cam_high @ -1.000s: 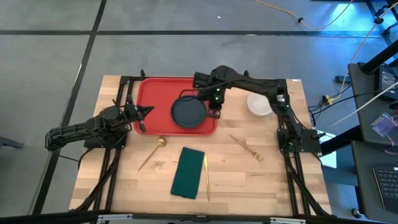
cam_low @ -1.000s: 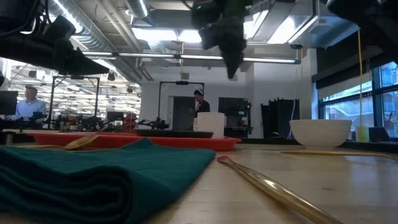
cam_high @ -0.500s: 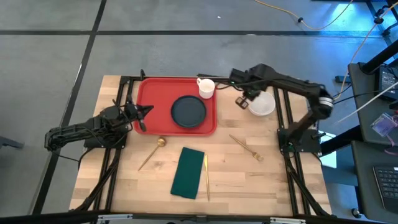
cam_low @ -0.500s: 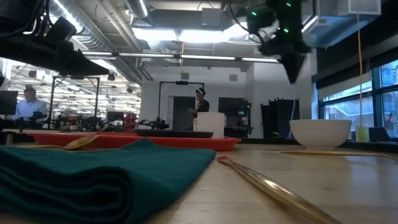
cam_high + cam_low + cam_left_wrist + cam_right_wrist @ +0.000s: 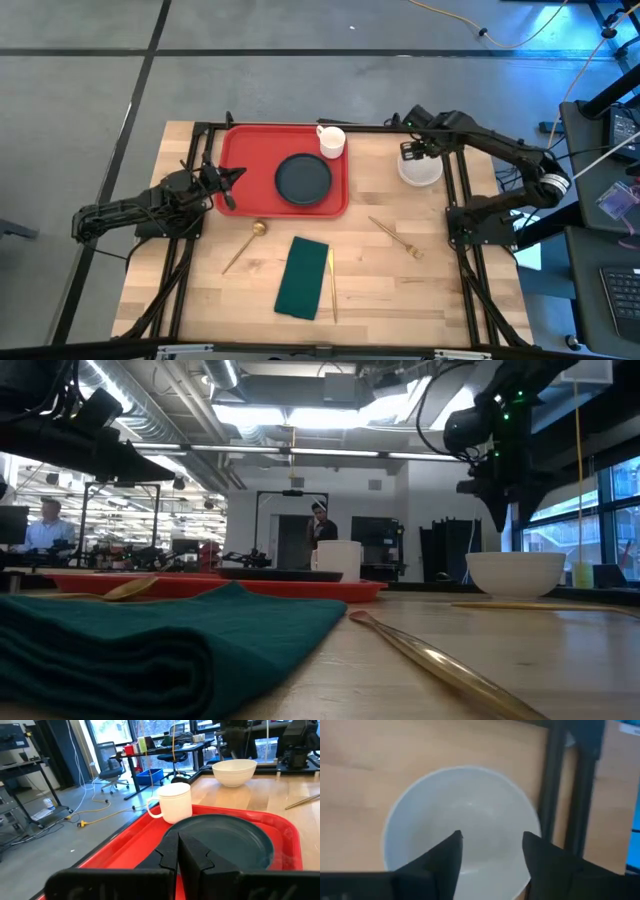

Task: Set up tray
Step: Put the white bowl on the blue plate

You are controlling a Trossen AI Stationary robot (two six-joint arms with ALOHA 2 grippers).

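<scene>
The red tray (image 5: pixel 236 150) lies at the table's far left of centre. A dark round plate (image 5: pixel 303 179) and a white mug (image 5: pixel 332 141) stand on it, the mug in its far right corner. A white bowl (image 5: pixel 420 170) stands on the table to the tray's right. My right gripper (image 5: pixel 492 845) is open and hangs above the bowl (image 5: pixel 465 820), clear of it; it also shows in the low view (image 5: pixel 500 510). My left gripper (image 5: pixel 178 851) is shut and empty, held over the tray's left edge (image 5: pixel 222 185), pointing at the plate (image 5: pixel 225 840).
A folded dark green napkin (image 5: pixel 303 277) lies near the front, with a gold knife (image 5: pixel 331 283) along its right side. A gold spoon (image 5: pixel 245 245) lies to its left and a gold fork (image 5: pixel 397 238) to its right. Black frame rails (image 5: pixel 455 180) run beside the bowl.
My right gripper has swung from above the tray's right edge toward the table's right edge and now hangs over the white bowl. The mug, plate and tray have stayed where they were.
</scene>
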